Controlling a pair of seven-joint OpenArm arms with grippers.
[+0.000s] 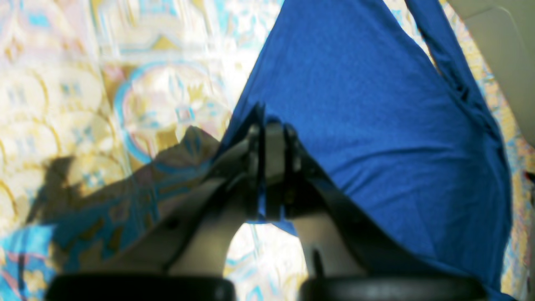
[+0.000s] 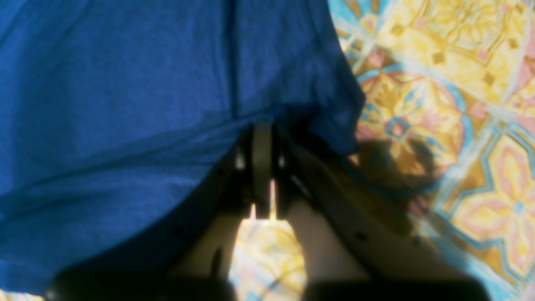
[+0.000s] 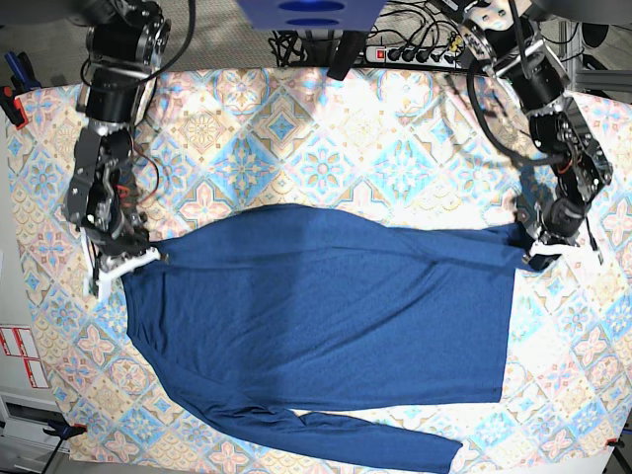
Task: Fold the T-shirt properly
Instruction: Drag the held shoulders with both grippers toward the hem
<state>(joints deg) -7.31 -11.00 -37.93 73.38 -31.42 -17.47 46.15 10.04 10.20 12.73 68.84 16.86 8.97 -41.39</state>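
One T-shirt (image 3: 326, 296), dark blue and long-sleeved, lies spread across the middle of my bench (image 3: 296, 138), its upper edge pulled taut between my two arms. One sleeve trails along the near edge of the bench, below the body of the shirt.

I have two end effectors on it. My left end effector (image 3: 541, 252) is clamped tight on the shirt's corner at the base view's right; my left wrist view shows blue fabric pinched between the jaws. My right end effector (image 3: 123, 262) is likewise closed on the opposite corner, with cloth bunched over its tips.

One patterned cloth covers the bench, in pastel blue, pink and yellow diamonds. Grey floor shows at the left.
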